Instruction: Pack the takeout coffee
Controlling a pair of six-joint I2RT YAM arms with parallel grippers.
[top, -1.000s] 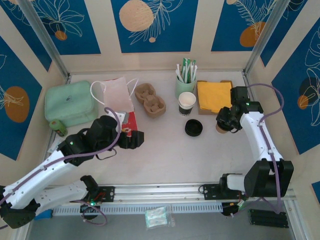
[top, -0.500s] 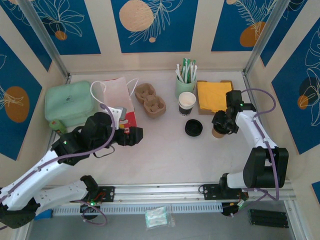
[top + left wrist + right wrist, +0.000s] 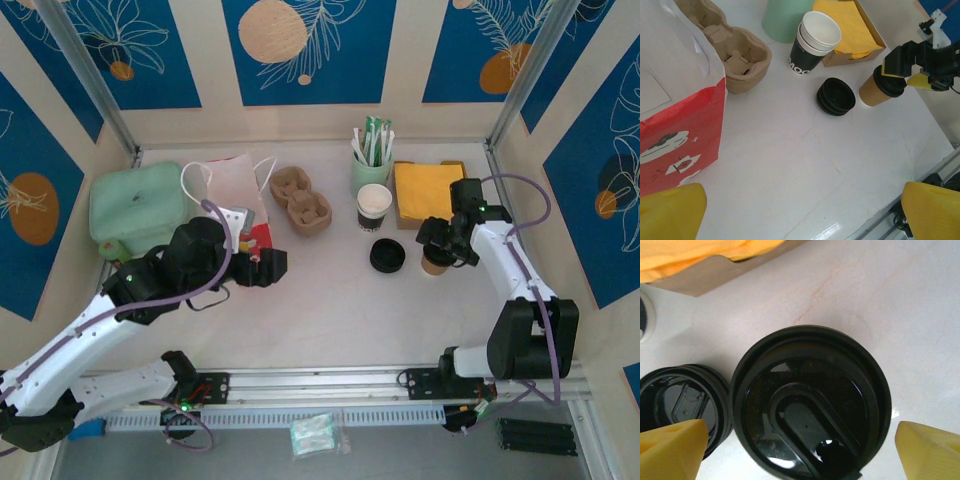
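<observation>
Item: coffee [image 3: 433,262], paper cup with black lid, standing on the table [image 3: 340,310] toward its right edge, just beside a loose lid [image 3: 387,257] and on the near side of the napkin box [image 3: 428,192]. Attitude: upright, long axis vertical, lid uppermost; which way the sip opening faces cannot be told. Right gripper [image 3: 440,243]: directly over the cup, fingers [image 3: 672,440] spread wide to either side of the lid, clear of it. Left gripper [image 3: 268,268]: jaws apart, holding nothing, by the bag [image 3: 240,195], well apart from the cup. Hazards: a closure on the lid alone may pop it off; an off-centre or hard squeeze may tip or crush the cup and spill it.
</observation>
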